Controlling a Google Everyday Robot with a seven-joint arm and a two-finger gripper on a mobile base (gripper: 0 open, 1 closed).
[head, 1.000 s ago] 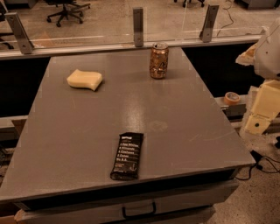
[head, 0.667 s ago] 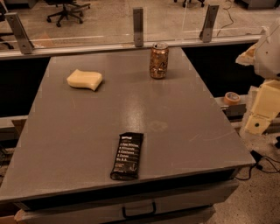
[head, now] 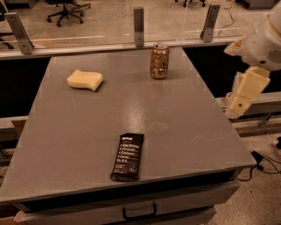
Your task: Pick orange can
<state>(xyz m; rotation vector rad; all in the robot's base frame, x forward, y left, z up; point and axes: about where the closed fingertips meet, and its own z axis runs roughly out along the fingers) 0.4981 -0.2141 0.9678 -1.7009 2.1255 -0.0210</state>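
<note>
Camera view, one orange can (head: 159,61), gripper (head: 237,105) right

An office-like lab is suggested by wheeled chairs (head: 66,9), a glass partition (head: 175,19) and floor cables (head: 263,163); the gripper (head: 239,102) is seen beside the counter's (head: 197,132) right edge.

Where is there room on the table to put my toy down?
The widest bare patch is the middle of the grey table, between the yellow sponge, the orange can and the black snack bar. The front left corner is bare too. Nowhere is crowded. The gripper hangs off the right edge, beside the table.
</note>
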